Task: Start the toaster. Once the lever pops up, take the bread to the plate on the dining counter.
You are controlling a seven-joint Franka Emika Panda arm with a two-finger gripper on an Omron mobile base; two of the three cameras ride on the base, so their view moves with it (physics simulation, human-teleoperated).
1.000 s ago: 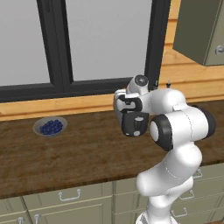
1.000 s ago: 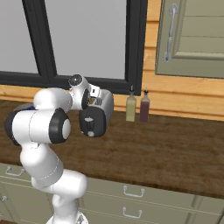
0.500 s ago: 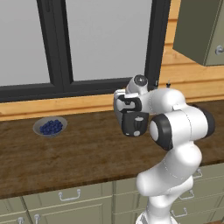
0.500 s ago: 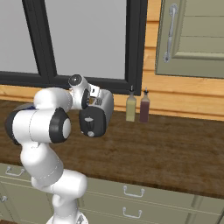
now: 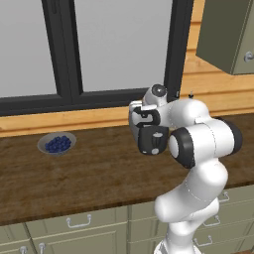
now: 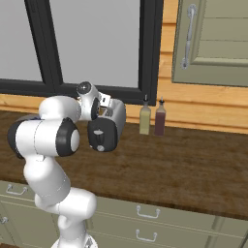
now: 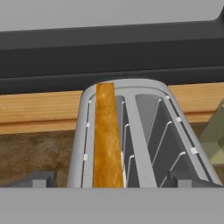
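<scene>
**Bread in Slot, Edge-On Between Open Fingers**

Left base view: the gripper point(image 5: 148, 130) hangs over the toaster point(image 5: 149, 140) on the wooden counter point(image 5: 89, 173), near a bowl of blueberries point(image 5: 57, 144).

Right base view: the toaster point(image 6: 107, 128) stands beside two bottles point(image 6: 152, 118); its black end panel faces the camera.

Hand view: the fingers point(image 7: 37, 178) stand fully apart and empty, straddling the toaster point(image 7: 144, 135). The bread point(image 7: 106, 135) sits in the left-hand slot, long axis running away from the fingers.
</scene>
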